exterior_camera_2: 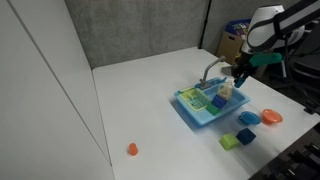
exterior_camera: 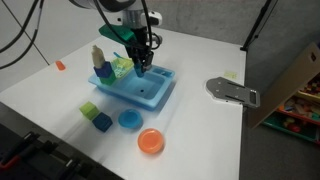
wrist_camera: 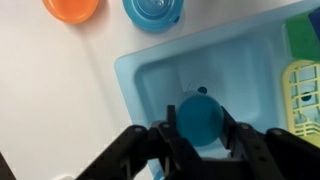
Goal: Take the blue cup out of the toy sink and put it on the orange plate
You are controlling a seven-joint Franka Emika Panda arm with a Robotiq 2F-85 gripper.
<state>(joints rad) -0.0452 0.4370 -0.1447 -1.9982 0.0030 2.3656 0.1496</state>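
Reading the wrist view from its left edge, I find the orange plate [wrist_camera: 72, 8] at the top with a round blue dish [wrist_camera: 152, 10] just beside it. Both sit on the white table [wrist_camera: 50, 100] outside the toy sink [wrist_camera: 140, 75], so the drop spot is open from above but has a near twin next to it. Further right, the blue cup [wrist_camera: 198, 112] sits over the light blue basin, framed by the gripper [wrist_camera: 198, 128]. The fingers [wrist_camera: 166, 135] are drawn in to the cup's width and seem to press it from both sides, so I judge it gripped. It has lifted off the basin floor. I read the straight-down approach as chosen to keep the fingers off the basin walls and off the green and yellow dish rack [wrist_camera: 303, 95] at the far right. In both exterior views the gripper [exterior_camera: 143, 66] [exterior_camera_2: 240, 76] hangs high over the sink, with the plate [exterior_camera: 150, 142] [exterior_camera_2: 271, 117] well apart from it. I expect the next move to be a carry past the dish.
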